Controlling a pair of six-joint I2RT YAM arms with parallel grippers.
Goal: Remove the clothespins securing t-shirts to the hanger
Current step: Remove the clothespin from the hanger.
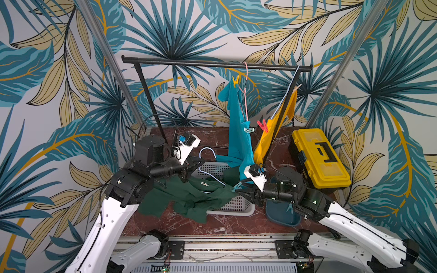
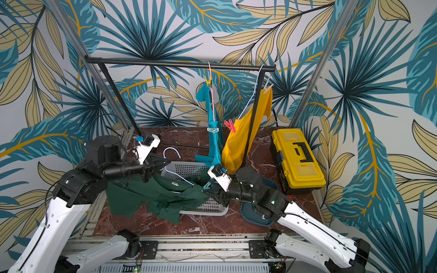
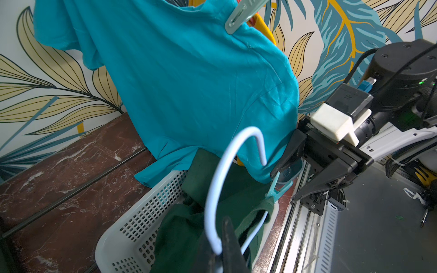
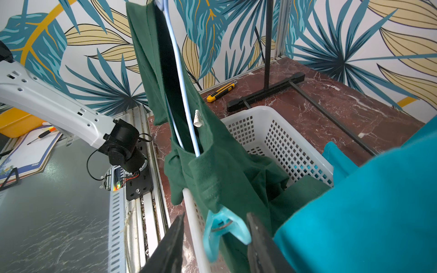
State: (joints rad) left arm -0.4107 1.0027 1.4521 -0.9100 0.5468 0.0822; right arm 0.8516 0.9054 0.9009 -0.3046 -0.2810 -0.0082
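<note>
My left gripper (image 3: 218, 245) is shut on the hook of a light-blue hanger (image 3: 210, 193) carrying the dark green t-shirt (image 1: 189, 198), which drapes over the basket. A teal clothespin (image 4: 236, 227) pins that shirt's shoulder. My right gripper (image 4: 216, 216) stands open with one finger on each side of this pin, seen in a top view as right gripper (image 1: 241, 189). On the rail hang a turquoise t-shirt (image 1: 236, 132) with a yellow clothespin (image 1: 235, 80) and a pale teal clothespin (image 1: 249, 129), and a yellow t-shirt (image 1: 272, 132) with a red clothespin (image 1: 262, 125) and a peach clothespin (image 2: 267, 87).
A white perforated basket (image 1: 238, 208) sits mid-table under the green shirt. A blue dish (image 1: 281, 217) beneath my right arm holds a loose teal clothespin (image 1: 289, 209). A yellow toolbox (image 1: 319, 158) stands right. The black rail (image 1: 212, 62) spans the back; a utility knife (image 4: 221, 92) lies by its foot.
</note>
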